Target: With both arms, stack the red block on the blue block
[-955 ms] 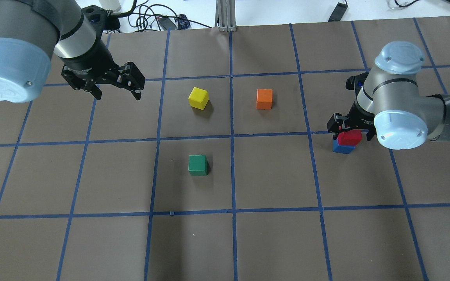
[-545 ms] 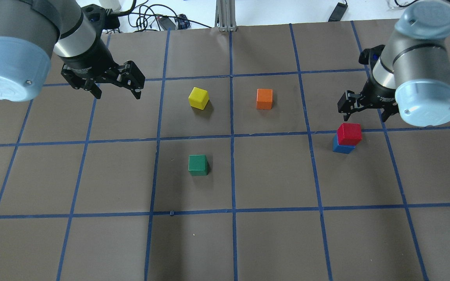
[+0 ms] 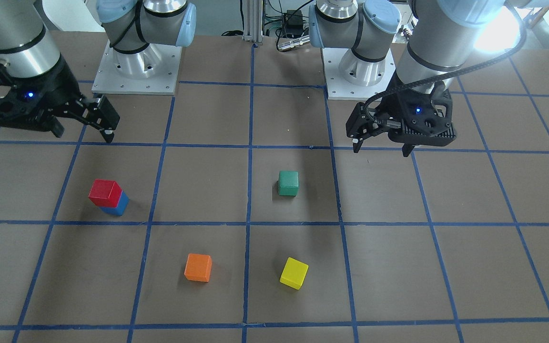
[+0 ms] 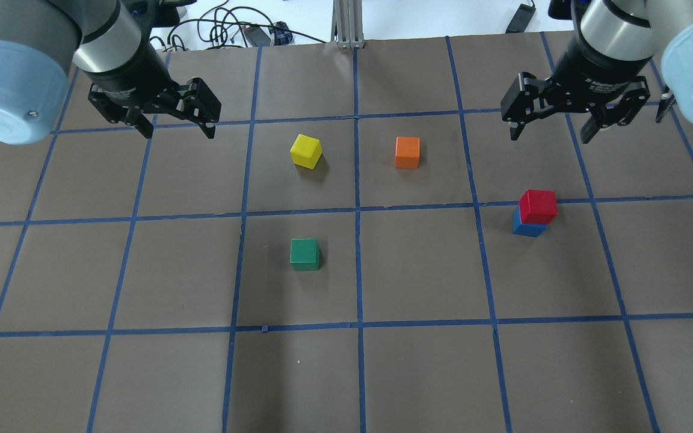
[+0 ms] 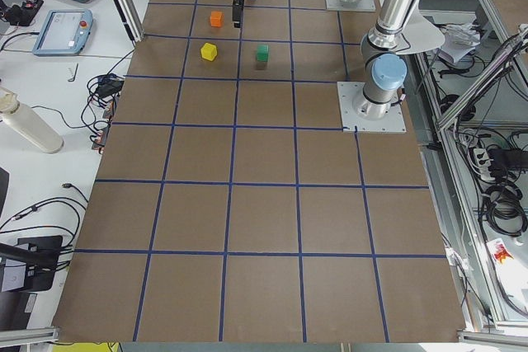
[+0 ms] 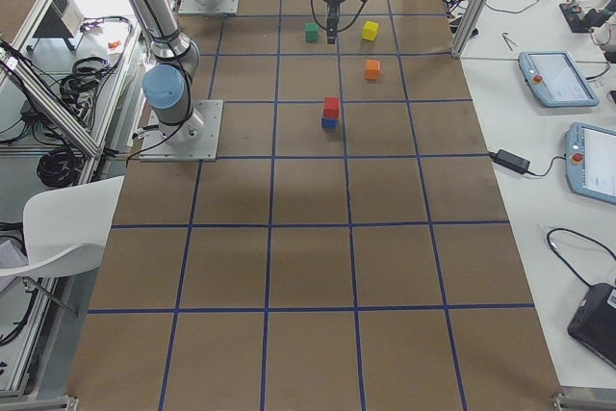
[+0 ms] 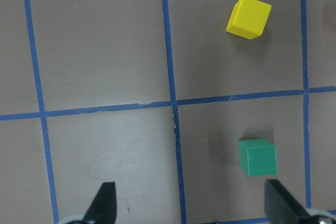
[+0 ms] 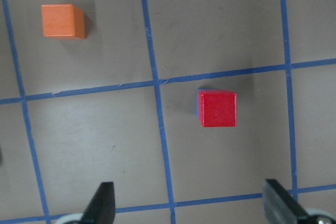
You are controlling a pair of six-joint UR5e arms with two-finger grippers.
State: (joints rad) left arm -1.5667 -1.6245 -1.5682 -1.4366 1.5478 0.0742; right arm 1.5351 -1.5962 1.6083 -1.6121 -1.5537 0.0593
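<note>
Your right hand [image 4: 549,135], released, has risen toward the bench's [image 4: 418,270] far edge. The red block [image 4: 538,205] sits offset atop the blue block [image 4: 524,229].

White print on left gripper [image 4: 177,133], right gripper [image 4: 550,137]: illegible.

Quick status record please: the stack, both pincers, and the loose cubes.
stack: red block sits on blue block, slightly offset, with a blue edge showing
right pincer: open, empty, raised clear of the stack
left pincer: open, empty, far from the stack
loose cubes: yellow block, orange block, green block, each alone on the table
task state: stacking appears done
</note>
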